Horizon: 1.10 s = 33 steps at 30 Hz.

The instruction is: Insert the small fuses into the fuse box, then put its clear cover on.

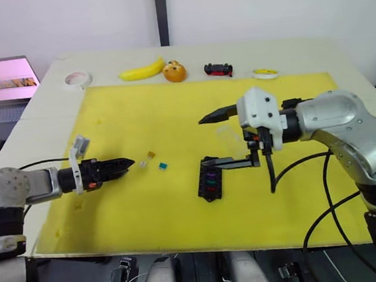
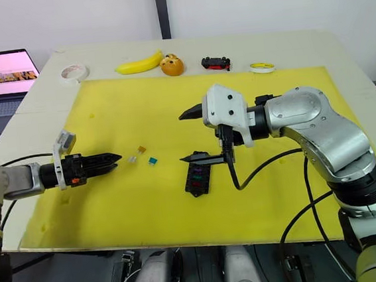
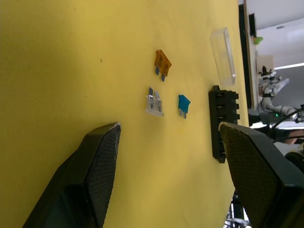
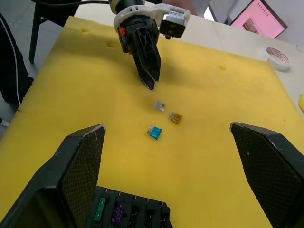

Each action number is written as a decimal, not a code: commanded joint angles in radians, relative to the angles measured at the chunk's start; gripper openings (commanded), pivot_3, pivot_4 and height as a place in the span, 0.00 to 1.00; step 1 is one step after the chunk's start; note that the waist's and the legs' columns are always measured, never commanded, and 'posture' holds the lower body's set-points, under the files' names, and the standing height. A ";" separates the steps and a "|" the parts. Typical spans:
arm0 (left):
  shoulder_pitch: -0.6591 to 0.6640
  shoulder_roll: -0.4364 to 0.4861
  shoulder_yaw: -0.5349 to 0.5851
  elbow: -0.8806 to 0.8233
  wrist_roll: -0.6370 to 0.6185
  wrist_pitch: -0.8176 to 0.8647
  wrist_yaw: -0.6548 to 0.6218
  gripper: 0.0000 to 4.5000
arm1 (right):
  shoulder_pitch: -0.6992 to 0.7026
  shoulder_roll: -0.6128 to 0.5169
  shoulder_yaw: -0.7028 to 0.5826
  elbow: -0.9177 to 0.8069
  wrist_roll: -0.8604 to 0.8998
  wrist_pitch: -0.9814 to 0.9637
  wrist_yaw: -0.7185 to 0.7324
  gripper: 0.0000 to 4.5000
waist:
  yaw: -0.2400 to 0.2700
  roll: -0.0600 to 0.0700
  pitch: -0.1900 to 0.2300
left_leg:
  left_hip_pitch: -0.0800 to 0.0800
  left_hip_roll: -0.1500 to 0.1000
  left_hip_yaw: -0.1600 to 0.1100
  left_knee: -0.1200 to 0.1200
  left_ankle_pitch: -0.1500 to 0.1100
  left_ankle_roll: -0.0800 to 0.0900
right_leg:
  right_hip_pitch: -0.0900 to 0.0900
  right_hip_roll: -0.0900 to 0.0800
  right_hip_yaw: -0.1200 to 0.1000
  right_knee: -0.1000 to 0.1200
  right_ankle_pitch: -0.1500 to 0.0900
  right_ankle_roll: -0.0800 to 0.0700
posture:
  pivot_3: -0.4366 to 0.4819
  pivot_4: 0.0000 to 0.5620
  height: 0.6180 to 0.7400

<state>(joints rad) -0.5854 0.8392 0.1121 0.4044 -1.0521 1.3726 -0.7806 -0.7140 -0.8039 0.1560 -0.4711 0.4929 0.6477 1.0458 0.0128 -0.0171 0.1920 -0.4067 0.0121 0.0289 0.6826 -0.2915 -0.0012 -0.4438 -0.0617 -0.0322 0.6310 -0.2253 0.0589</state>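
- Translucent plastic fuses [image 3: 155, 101] lie loose on the yellow mat [image 1: 171, 109], beside the fuse box [image 1: 209, 182].
- Left gripper [image 1: 125, 164] and right gripper [image 1: 206, 141]: both spread, empty.
- Likely light, stiff, slippery; pinch the flat body.

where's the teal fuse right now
The teal fuse lies loose on the yellow mat, between the left end effector and the fuse box, beside the amber fuse.

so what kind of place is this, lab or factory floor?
Looks like a lab or office test bench, not a factory floor: a pale table with a yellow foam mat, an open laptop beside it, and stray props such as a banana and a toy car.
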 commanded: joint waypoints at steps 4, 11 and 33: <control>-0.100 -0.048 -0.074 0.067 0.130 -0.023 -0.121 0.78 | -0.010 -0.007 -0.020 -0.028 -0.001 -0.009 0.001 1.00 | 0.003 0.000 0.000 | 0.000 -0.001 -0.001 0.001 0.000 0.000 | 0.001 0.000 0.000 0.000 0.000 0.000 | 0.48 0.27 0.98; -0.185 -0.095 -0.148 0.153 0.261 -0.066 -0.234 0.78 | -0.007 -0.013 -0.025 -0.038 0.004 0.002 -0.002 1.00 | 0.001 0.000 0.000 | 0.000 -0.002 -0.001 0.001 0.000 0.000 | 0.001 0.000 0.000 0.000 0.002 0.003 | 0.48 0.27 0.98; -0.147 -0.098 -0.252 0.167 0.455 -0.135 -0.459 0.01 | -0.001 -0.019 -0.033 -0.055 0.007 0.024 -0.009 1.00 | -0.001 0.000 0.000 | 0.000 -0.002 -0.001 0.001 0.000 0.001 | 0.001 0.000 0.000 0.001 0.002 0.004 | 0.48 0.27 0.98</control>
<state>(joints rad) -0.7465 0.7460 -0.1281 0.5609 -0.6169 1.2438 -1.2380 -0.7106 -0.8073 0.1531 -0.4905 0.4950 0.6723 1.0395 0.0115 -0.0174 0.1917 -0.4066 0.0101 0.0276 0.6839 -0.2918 0.0000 -0.4425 -0.0618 -0.0323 0.6322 -0.2232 0.0628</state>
